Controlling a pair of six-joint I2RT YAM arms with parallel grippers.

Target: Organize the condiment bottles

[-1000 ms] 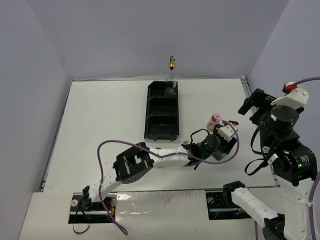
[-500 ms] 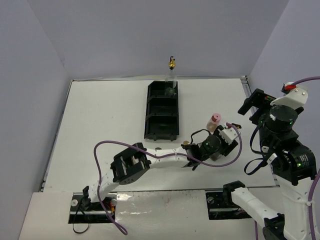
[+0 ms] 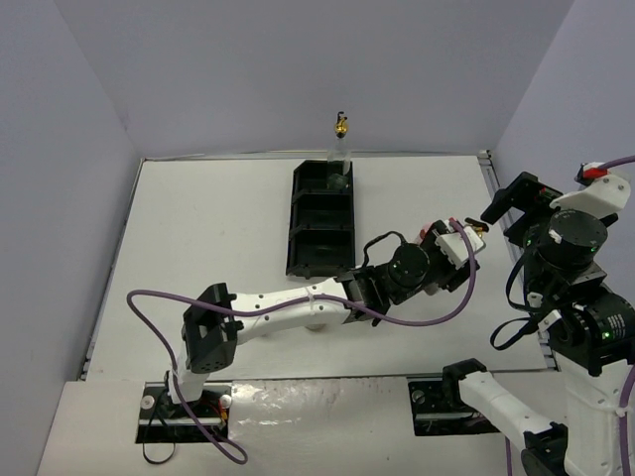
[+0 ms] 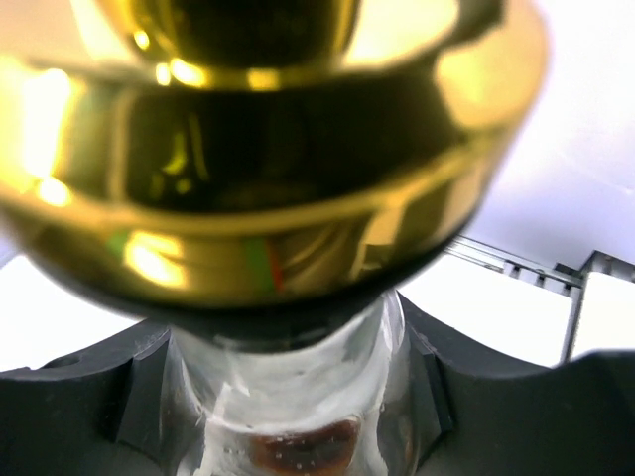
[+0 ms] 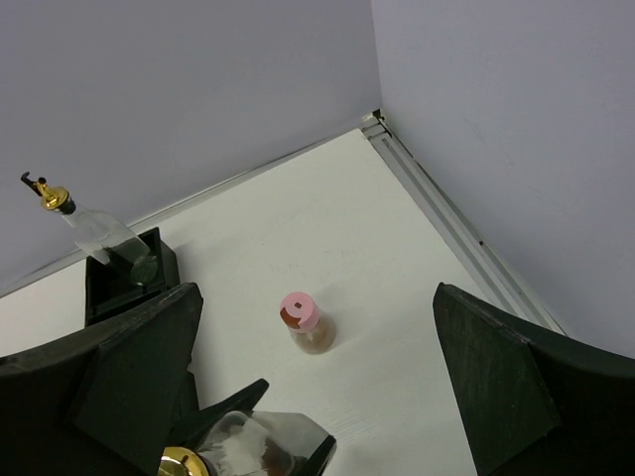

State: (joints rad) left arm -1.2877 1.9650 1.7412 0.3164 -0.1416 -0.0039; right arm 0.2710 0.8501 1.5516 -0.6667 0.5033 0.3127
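L arm now higher; top: L gripper point(image 3: 453, 248) right of tray point(image 3: 295, 238), 2nd gold-top btl point(image 3: 340, 149) in its far end. L wrist: fingers point(image 4: 79, 397) clamped on gold-top btl point(image 4: 288, 387) body. R wrist: R gripper point(image 5: 316, 296) wide open, empty; pink btl point(image 5: 301, 312) on table point(image 5: 397, 248).

left arm point(image 3: 288, 305): white links, black joints | cable point(image 3: 149, 294): purple | right arm point(image 3: 580, 297): green lights | right end effector point(image 5: 317, 387): black fingers
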